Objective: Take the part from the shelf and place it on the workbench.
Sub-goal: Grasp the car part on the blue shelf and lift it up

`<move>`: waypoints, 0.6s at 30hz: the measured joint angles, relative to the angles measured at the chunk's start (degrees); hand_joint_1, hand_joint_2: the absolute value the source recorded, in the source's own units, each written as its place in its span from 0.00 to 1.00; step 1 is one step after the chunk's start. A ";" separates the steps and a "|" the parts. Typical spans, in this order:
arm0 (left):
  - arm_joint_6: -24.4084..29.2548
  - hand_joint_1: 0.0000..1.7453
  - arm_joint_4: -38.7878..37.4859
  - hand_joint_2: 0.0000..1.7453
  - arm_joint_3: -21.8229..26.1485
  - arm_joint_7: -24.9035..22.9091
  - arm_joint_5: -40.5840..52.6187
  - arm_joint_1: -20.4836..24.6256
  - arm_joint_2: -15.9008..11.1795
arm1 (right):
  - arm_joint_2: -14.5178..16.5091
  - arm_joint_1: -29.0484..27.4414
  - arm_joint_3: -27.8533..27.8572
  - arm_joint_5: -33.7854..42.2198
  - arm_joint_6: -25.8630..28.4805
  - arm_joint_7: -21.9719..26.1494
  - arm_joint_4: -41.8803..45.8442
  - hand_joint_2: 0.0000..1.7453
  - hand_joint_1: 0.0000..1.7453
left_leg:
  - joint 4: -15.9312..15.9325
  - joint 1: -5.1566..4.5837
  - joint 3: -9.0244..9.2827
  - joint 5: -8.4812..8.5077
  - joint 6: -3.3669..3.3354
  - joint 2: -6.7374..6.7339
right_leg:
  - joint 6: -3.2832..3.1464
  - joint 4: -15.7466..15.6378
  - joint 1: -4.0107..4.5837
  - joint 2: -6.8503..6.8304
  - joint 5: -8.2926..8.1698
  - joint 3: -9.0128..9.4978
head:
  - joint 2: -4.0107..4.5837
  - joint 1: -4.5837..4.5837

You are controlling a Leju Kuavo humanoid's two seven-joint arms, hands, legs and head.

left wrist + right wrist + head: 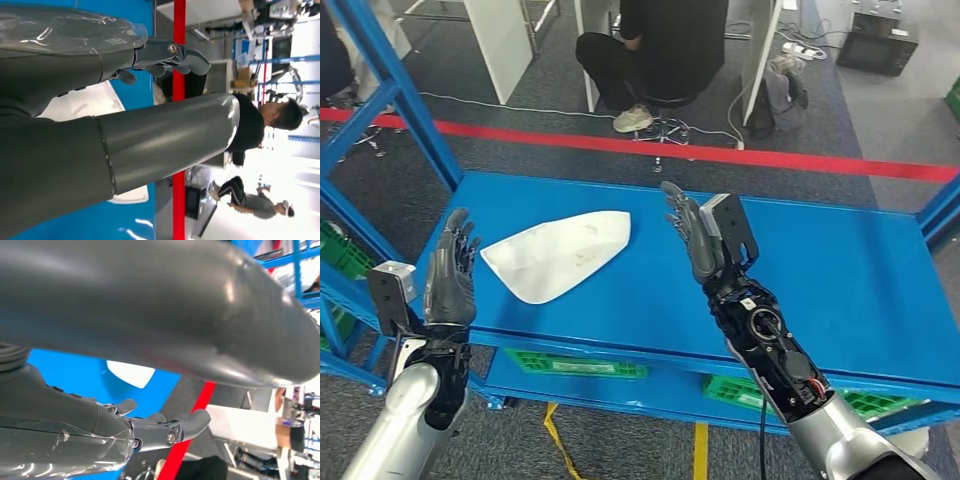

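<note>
— Part [560, 254] first: where does it lie?

— Flat on the blue shelf [833, 280], white and shell-like, broad at one end and tapering to a point at the other. It sits between the two hands, nearer the left one, touched by neither.

— And the hands?

— Left hand [452, 270] is raised just beside the pointed end, fingers apart and upright, holding nothing. Right hand [693, 235] hovers over the shelf off the broad end, fingers likewise spread and empty. From the right wrist, the fingers [181, 426] reach out over blue with the white piece beyond them.

— How would it handle, do you think?

— It looks like a thin moulded cover — light, fairly stiff, probably smooth and a bit slippery. Being wide and shallow, one hand would likely struggle; I'd take it by the two long edges, a hand on each side, pressing gently so it neither flexes nor slides out.

— Anything nearby?

— A person [660, 50] sits beyond the red floor line [773, 157].
</note>
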State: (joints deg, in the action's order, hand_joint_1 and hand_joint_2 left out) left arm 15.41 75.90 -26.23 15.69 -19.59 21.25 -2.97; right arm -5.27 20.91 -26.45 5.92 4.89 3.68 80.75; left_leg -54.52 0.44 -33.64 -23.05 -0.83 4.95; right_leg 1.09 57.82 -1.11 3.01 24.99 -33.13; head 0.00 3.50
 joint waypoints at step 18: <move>0.17 0.00 0.40 0.00 0.09 0.15 0.38 -0.80 -0.14 | 0.07 0.15 0.01 0.28 -0.10 -0.05 -0.02 0.00 0.00 | 0.57 -0.25 -0.83 0.86 1.37 -5.59 | -1.29 -3.67 0.82 -6.44 1.28 3.36 | 0.01 -1.91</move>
State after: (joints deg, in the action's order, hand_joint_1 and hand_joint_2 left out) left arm 15.58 76.30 -26.14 15.84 -19.22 20.45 -3.11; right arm -5.20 21.05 -26.45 6.21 4.79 3.63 80.73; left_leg -53.95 0.19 -34.47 -22.19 0.55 -0.63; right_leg -0.21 54.16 -0.29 -3.43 26.27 -29.76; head 0.01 1.59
